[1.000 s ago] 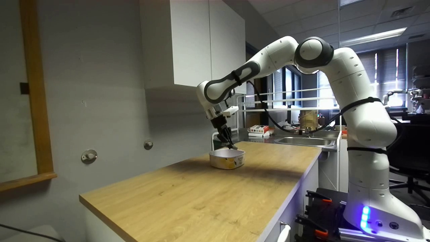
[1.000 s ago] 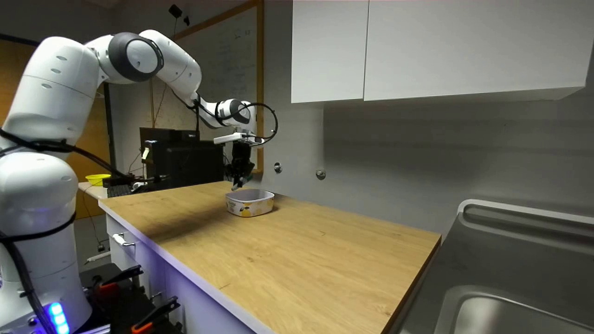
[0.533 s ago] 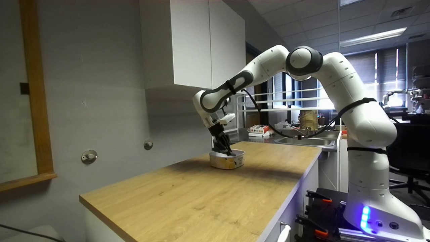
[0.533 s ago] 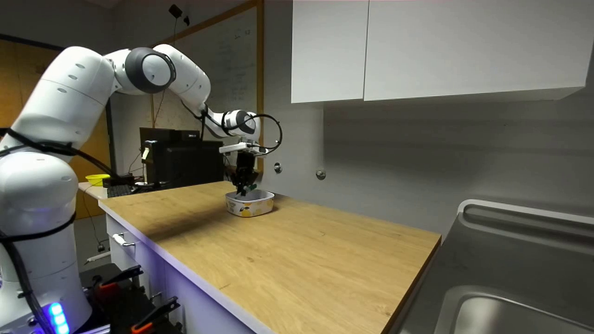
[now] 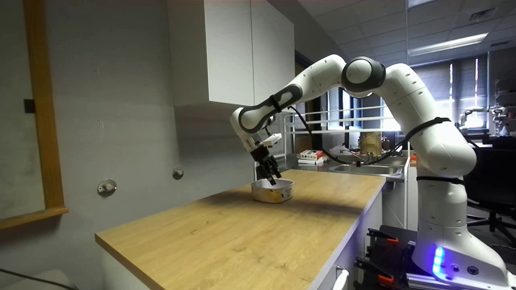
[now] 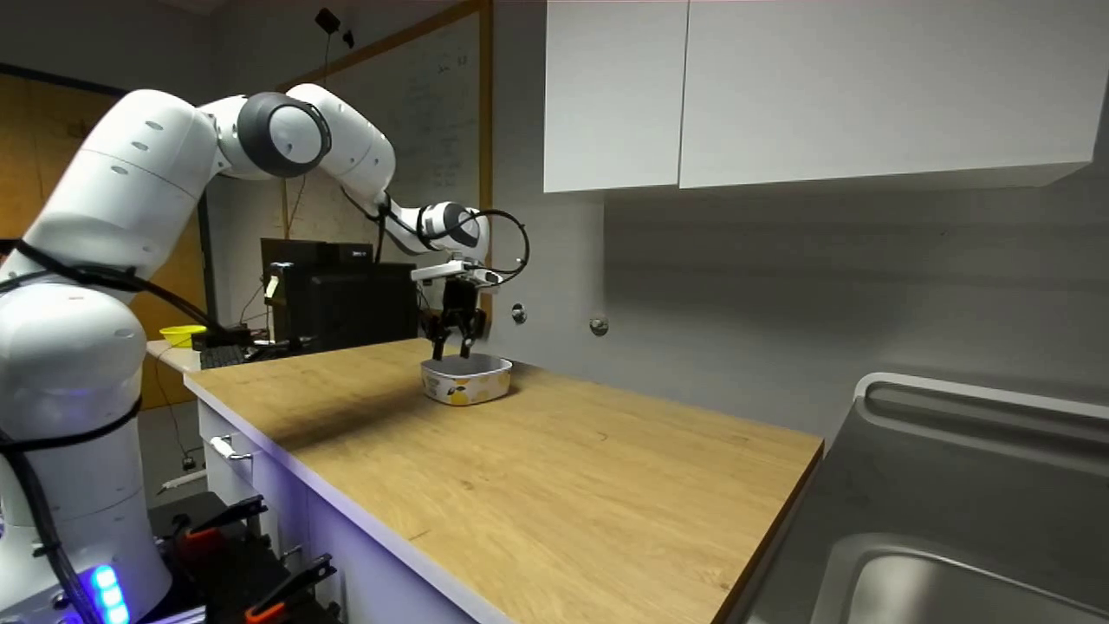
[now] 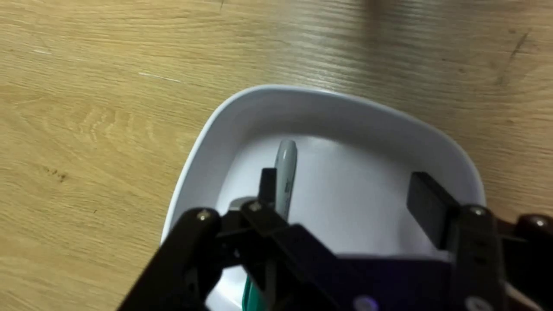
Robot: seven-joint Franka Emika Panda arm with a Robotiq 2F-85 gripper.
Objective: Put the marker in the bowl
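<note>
Holds the gripper right over the bowl, with both black fingers spread wide apart. Has the marker down in the bowl, lying on the bottom near one side. In the wrist view, shows the gray end of the marker and a bit of green far down, hiding the part between behind one finger. Cannot tell about that finger and the marker, touching or not. Cannot tell about the fingertips either, below the rim or just above it.

In both exterior views, has the bowl standing flat on the wood counter. Has yellow pictures on the white outside of the bowl. Bends the white arm high up and then down to the gripper, with the wrist at a slant. Has a blue light low on the arm. Around the room, has white cupboards high on the wall, a metal sink past one end of the counter, a big whiteboard, and a yellow tub far back. Has a red and white box near the sink too.
</note>
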